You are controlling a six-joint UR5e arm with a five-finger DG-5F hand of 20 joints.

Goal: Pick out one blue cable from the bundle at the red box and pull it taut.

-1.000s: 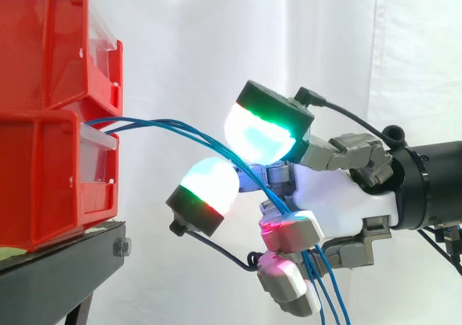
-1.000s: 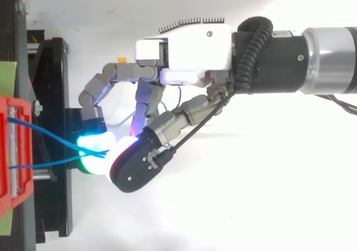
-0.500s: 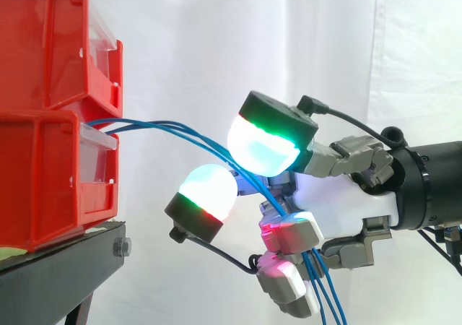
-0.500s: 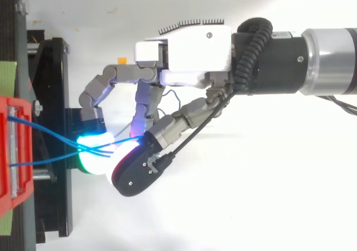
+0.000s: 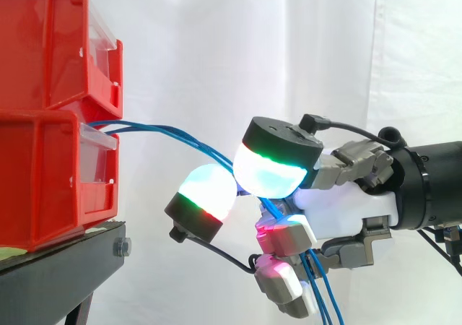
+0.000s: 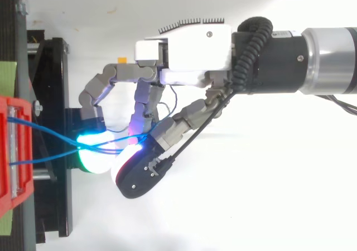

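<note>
hand (image 5: pixel 339 206) sits near the stacked red plastic bins (image 5: pixel 50 115) on the black metal stand (image 5: pixel 65 267); fingers curled round the thin blue cables (image 5: pixel 173 132), which run sagging from the bins between two glowing pads (image 5: pixel 271 172); ends hang below the palm.

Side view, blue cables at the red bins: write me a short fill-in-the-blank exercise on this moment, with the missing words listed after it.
1. The blue cables come out of the red bins, which are stacked ____ high.
2. The bins rest on a ____ stand.
3. The cables run across to the hand, and beneath it their loose ends hang ____.
4. Behind the work hangs a ____ curtain.

Missing words: two; black; down; white.
</note>
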